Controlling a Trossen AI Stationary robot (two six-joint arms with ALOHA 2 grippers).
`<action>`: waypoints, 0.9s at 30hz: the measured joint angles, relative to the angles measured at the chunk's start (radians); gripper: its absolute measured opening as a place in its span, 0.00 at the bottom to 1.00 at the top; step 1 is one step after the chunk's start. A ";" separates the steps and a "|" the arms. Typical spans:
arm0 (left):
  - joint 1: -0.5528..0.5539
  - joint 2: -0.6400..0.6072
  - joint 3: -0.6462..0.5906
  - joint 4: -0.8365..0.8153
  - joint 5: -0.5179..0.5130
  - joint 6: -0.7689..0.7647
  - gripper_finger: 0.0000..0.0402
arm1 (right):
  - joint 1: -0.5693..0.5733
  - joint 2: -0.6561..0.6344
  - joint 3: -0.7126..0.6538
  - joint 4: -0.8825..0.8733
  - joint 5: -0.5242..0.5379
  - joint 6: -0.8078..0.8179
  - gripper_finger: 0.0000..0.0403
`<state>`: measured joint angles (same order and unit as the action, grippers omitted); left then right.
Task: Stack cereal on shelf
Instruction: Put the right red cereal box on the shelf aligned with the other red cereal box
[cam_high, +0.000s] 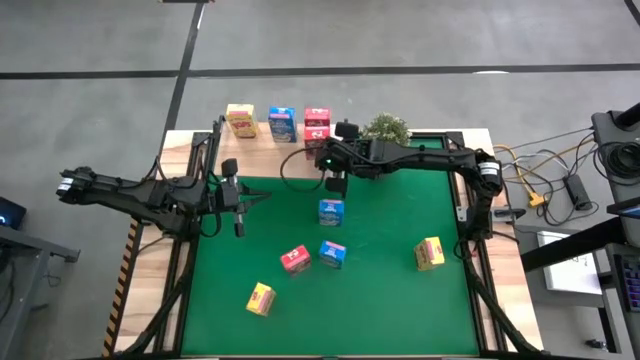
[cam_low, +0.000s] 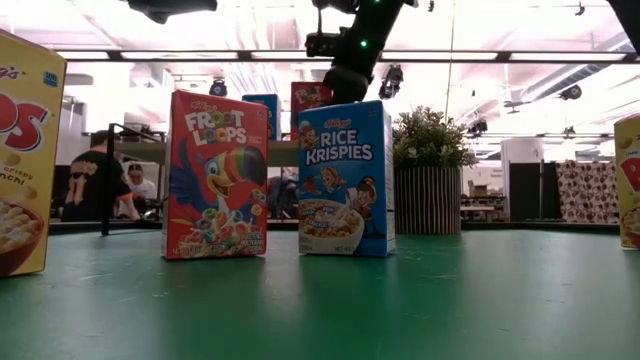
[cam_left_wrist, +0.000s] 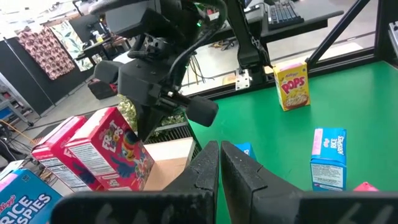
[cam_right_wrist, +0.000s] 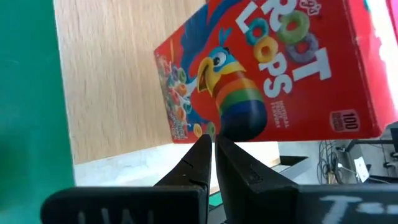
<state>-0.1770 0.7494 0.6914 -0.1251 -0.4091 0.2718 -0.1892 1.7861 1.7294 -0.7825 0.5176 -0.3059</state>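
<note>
Green mat (cam_high: 390, 290) over most of table. Shelf (cam_high: 275, 140) at far edge, plant (cam_high: 386, 128) beside it to the right.

Left arm reaching in from left side, left gripper (cam_high: 238, 212) above left part of mat, fingers (cam_left_wrist: 239, 171) pressed together, nothing between.

Right arm stretched from right side across far part of mat, right gripper (cam_high: 335, 185) just in front of shelf, near red boxes. Fingers (cam_right_wrist: 233, 158) pressed together, empty; in right wrist view tips almost at front face of red box (cam_right_wrist: 273, 68), contact not clear.

On shelf, left to right: yellow box (cam_high: 241, 121), blue box (cam_high: 282, 124), two red boxes (cam_high: 317, 125) close together; 2nd visible mainly in left wrist view (cam_left_wrist: 53, 155).

On mat, 5 boxes well apart from shelf: blue box near centre (cam_high: 331, 211); red one (cam_high: 295, 259) and 2nd blue one (cam_high: 332, 254) side by side nearer to front; yellow one at right (cam_high: 429, 254); yellow one at front left (cam_high: 260, 298).

Low view: red (cam_low: 216, 175) and blue (cam_low: 346, 180) upright side by side, plant behind, people in room far back.
</note>
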 joint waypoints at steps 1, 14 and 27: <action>0.000 0.000 0.000 -0.001 0.000 0.000 0.00 | 0.002 -0.001 0.000 -0.003 -0.011 0.005 0.03; 0.000 0.000 0.000 -0.002 0.000 0.005 0.00 | 0.025 0.015 -0.007 0.268 -0.256 0.035 0.03; 0.000 0.000 0.000 -0.004 0.000 0.005 0.00 | 0.018 0.050 -0.011 0.406 -0.094 -0.045 0.03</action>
<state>-0.1769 0.7498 0.6918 -0.1295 -0.4091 0.2768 -0.1713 1.8359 1.7187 -0.3764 0.4232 -0.3513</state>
